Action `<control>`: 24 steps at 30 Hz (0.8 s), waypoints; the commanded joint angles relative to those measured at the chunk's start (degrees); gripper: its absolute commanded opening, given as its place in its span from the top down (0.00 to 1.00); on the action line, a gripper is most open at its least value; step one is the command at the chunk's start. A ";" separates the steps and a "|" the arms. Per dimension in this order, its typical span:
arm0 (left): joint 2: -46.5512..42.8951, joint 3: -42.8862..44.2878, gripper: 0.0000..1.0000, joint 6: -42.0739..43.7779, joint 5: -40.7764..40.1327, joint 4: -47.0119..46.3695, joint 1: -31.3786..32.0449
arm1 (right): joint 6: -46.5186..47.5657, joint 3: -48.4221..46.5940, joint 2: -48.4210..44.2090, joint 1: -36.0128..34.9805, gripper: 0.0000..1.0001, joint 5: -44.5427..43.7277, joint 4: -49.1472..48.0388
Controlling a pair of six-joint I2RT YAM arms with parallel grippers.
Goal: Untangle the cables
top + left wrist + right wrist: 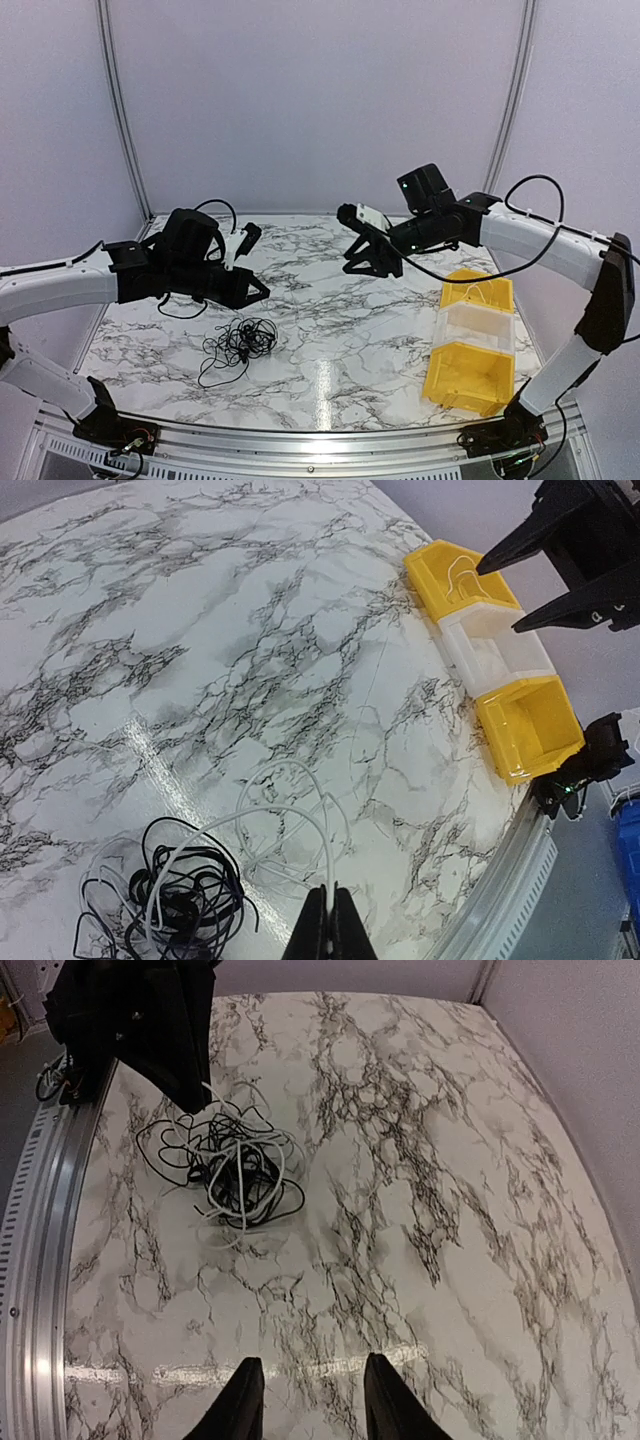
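The cables point(240, 345) lie as a small dark wiry bundle on the marble table point(340, 330), front left of centre. The left wrist view shows black loops point(170, 895) and a thin white cable point(279, 809) arcing out of them. My left gripper point(329, 895) is shut on that white cable, just right of the bundle; the top view shows it point(262, 291) above and behind the cables. My right gripper point(372, 262) hangs open over the table's far middle, holding nothing. Its own view has the bundle point(235, 1165) far ahead of its fingertips point(305, 1370).
A row of yellow and clear bins point(470, 340) stands at the table's right edge, also in the left wrist view point(495, 660). A metal rail point(300, 440) runs along the near edge. White walls close in the back and sides.
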State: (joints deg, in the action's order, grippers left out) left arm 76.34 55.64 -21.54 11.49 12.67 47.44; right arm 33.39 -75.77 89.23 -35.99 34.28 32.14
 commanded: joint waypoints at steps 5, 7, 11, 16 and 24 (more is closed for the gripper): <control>-7.35 -5.18 0.98 2.56 3.05 -2.41 0.26 | -2.93 -17.97 14.63 -11.79 0.60 -2.85 1.50; -8.52 -5.75 0.99 2.51 3.51 -2.70 0.27 | -3.46 -20.26 16.85 -12.88 0.58 -1.68 0.95; -10.62 -6.92 0.99 2.21 4.45 -3.61 0.26 | -3.36 -22.61 19.25 -14.80 0.56 0.35 -0.79; -12.60 -8.64 0.99 1.52 5.82 -6.27 0.20 | -2.93 -24.80 21.23 -16.71 0.55 1.49 -0.83; -14.25 -9.90 0.99 1.20 6.95 -8.11 0.26 | -4.60 -27.37 23.63 -18.29 0.56 1.80 -1.62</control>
State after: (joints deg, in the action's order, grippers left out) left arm 63.81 46.41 -20.29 17.12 7.27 47.44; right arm 29.93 -100.40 111.24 -53.28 35.05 31.53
